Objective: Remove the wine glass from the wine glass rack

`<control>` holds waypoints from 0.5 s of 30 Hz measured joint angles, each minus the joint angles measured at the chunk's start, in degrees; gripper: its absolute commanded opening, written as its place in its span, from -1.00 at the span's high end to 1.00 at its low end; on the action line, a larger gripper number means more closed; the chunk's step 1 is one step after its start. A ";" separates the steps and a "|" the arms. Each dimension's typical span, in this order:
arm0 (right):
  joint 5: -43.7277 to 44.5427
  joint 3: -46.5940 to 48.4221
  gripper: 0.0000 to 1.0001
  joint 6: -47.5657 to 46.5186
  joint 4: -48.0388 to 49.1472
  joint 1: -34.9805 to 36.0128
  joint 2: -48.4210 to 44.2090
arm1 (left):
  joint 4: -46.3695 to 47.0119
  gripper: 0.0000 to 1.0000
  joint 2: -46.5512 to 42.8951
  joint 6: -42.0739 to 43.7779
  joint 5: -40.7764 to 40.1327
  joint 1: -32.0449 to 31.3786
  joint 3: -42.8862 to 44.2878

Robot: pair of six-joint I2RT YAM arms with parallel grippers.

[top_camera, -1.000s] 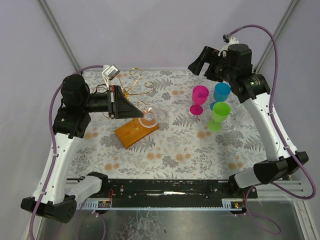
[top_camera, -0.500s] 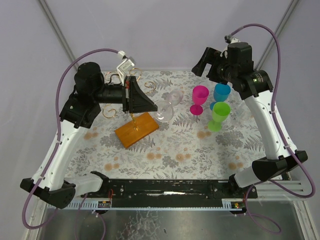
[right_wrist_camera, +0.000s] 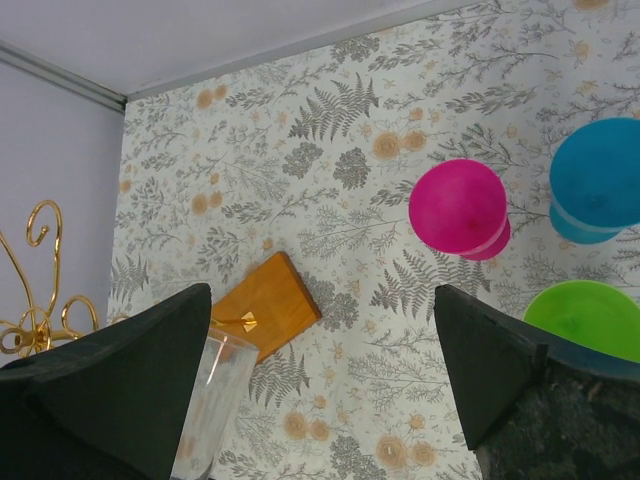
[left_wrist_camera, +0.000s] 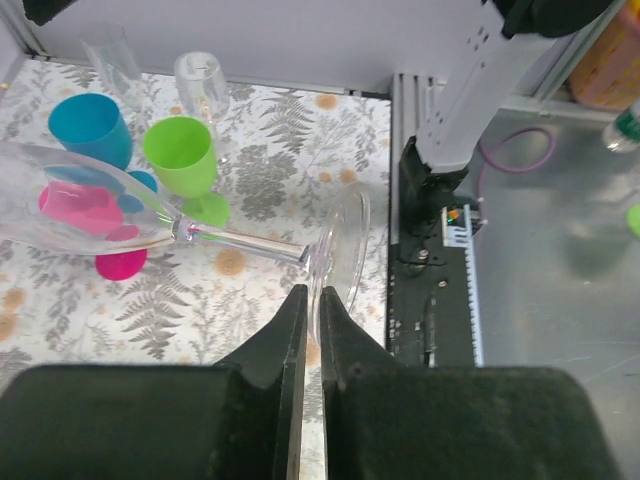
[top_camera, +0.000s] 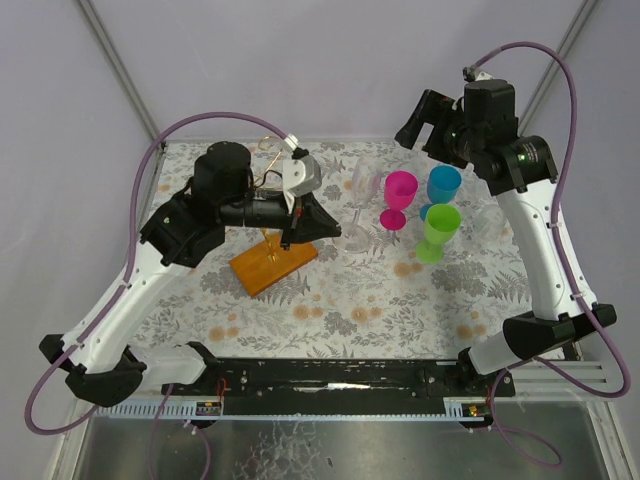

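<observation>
High above the middle of the fern-patterned tabletop (top_camera: 340,300), the left gripper (top_camera: 335,228) holds a clear wine glass (top_camera: 358,188) in the air. Seen from the left wrist, its two black fingers (left_wrist_camera: 275,345) are nearly together, pinching the rim of the glass's round foot between them. The wine glass (left_wrist_camera: 190,230) lies on its side, with the stem running away from the fingers and the bowl pointing off toward the coloured cups. It touches neither the table nor the rack.

The wine glass rack (top_camera: 272,262) stands left of centre, its flat orange-brown wooden base (right_wrist_camera: 265,305) turned at an angle to the table edges. Thin gold wire arms (right_wrist_camera: 40,300) curl up from it, and the left arm reaches across above it.

Toward the far right corner stand a pink goblet (top_camera: 400,190), a blue cup (top_camera: 444,183) and a green goblet (top_camera: 440,225), close together. Two clear flutes (left_wrist_camera: 200,85) stand just beyond them.

The right gripper (top_camera: 420,115) hangs high over the far right of the table. Its fingers (right_wrist_camera: 130,390) are spread wide apart, holding nothing.
</observation>
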 measured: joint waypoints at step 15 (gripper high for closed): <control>-4.63 0.26 -0.98 2.19 -3.63 -2.08 1.01 | -1.20 1.00 -0.02 23.37 -14.60 -7.93 -5.77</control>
